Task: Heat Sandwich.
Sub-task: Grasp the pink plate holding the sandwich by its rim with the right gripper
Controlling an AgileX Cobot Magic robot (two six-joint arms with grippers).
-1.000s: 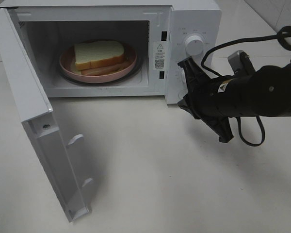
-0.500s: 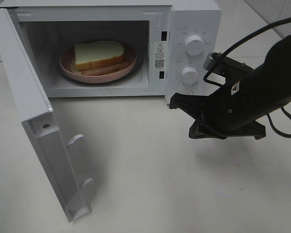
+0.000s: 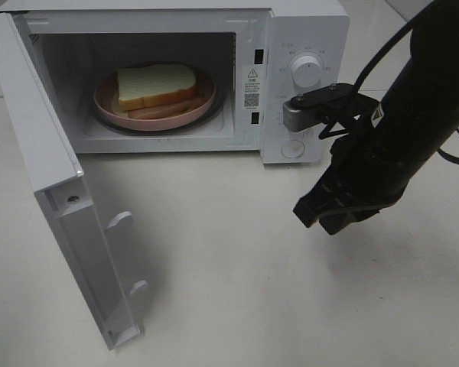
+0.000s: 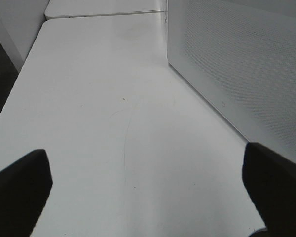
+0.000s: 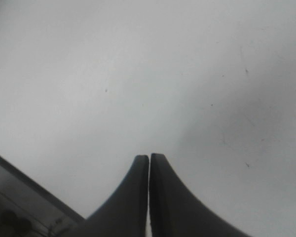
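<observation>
White tabletop [image 3: 229, 306] fills your view. On its left side the microwave door [image 3: 57, 191] stands swung wide open, its inner face with 2 latch hooks turned toward the high camera. You cannot see the left gripper [image 4: 145, 185] from up there. Its own wrist view shows you both dark fingers [image 4: 17, 190] spread far apart with nothing between them, over bare table and just beside a dotted white panel [image 4: 237, 64]; door or casing, you cannot tell.

Moving right, the sandwich [image 3: 157, 84] lies inside the microwave [image 3: 306, 23], on a round pink plate [image 3: 105, 103], pale bread uppermost and an orange-brown layer showing at its edge. Right of the cavity you have the control panel with 1 upper knob [image 3: 306, 70] in plain sight; the arm's grey fitting partly hides the lower one.

Furthest right, the right gripper [image 3: 320, 217] hangs over the table in front of the panel, apart from it. Its 2 fingertips [image 5: 140, 165] are pressed together, clenched on nothing.
</observation>
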